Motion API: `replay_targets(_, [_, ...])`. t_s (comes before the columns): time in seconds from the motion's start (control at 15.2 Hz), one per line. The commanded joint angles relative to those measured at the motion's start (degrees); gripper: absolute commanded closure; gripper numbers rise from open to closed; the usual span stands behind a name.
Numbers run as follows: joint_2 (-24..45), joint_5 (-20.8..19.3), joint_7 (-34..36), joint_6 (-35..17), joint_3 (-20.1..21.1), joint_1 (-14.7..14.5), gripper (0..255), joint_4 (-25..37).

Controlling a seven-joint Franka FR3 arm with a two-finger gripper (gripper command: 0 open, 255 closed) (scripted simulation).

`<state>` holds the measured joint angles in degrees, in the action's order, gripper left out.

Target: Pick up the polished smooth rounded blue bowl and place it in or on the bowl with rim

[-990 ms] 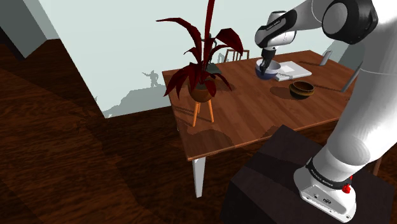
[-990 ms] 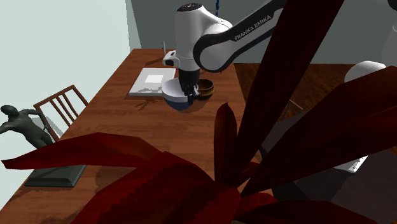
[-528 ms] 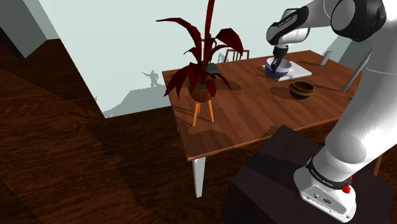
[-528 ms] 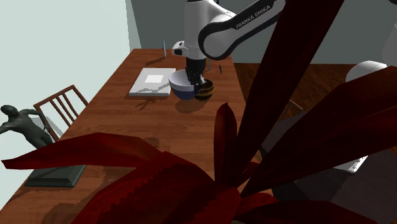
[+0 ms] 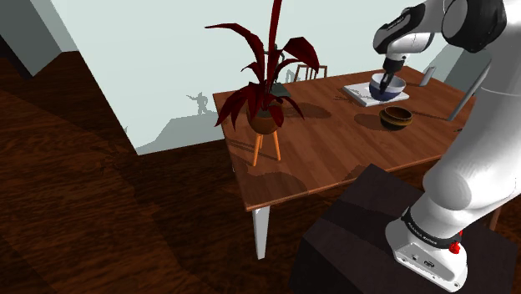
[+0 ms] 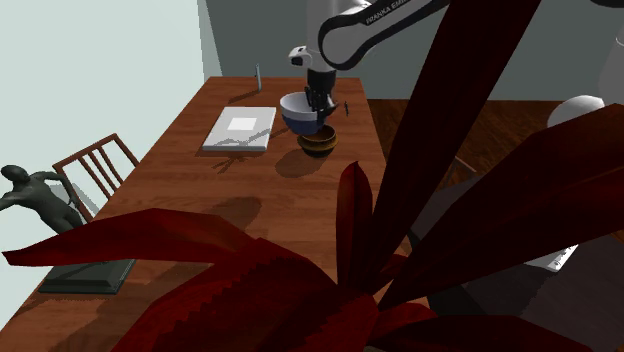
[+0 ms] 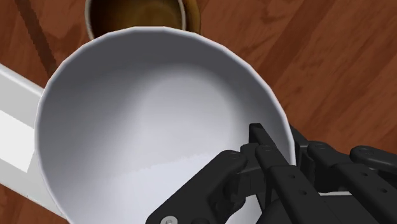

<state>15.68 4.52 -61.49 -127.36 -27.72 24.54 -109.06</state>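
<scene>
The blue bowl [image 5: 387,88], pale inside, hangs above the wooden table [image 5: 326,154] with my gripper [image 5: 389,75] shut on its rim. In the second exterior view the blue bowl [image 6: 300,110] hovers just above and slightly left of the brown rimmed bowl [image 6: 319,143], with the gripper [image 6: 320,100] at its right side. The wrist view has one finger [image 7: 259,137] inside the blue bowl [image 7: 146,121] and the other outside the rim. The brown bowl [image 7: 143,16] lies beyond, partly hidden. In the shoulder view the brown bowl [image 5: 397,117] stands nearer than the held one.
A white flat book [image 6: 240,128] lies beside the bowls. A red-leaved plant in a pot on a stand [image 5: 265,117] is at the table's left end, its leaves [image 6: 400,250] covering much of the second exterior view. A chair [image 6: 95,165] and a dark figurine [image 6: 40,200] stand by the wall.
The gripper has lifted the blue bowl off the table beside the book and carried it to just over the brown bowl, rightward in the shoulder view. The grip has stayed shut.
</scene>
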Motion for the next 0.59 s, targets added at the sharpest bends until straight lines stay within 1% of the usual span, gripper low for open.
replay_targets(0.0, [0.4,0.7,-3.0,0.0,-0.7,1.9,255,0.4])
replay_targets(0.53, [4.3,4.4,-14.1,2.4,-2.5,10.0,255,6.4])
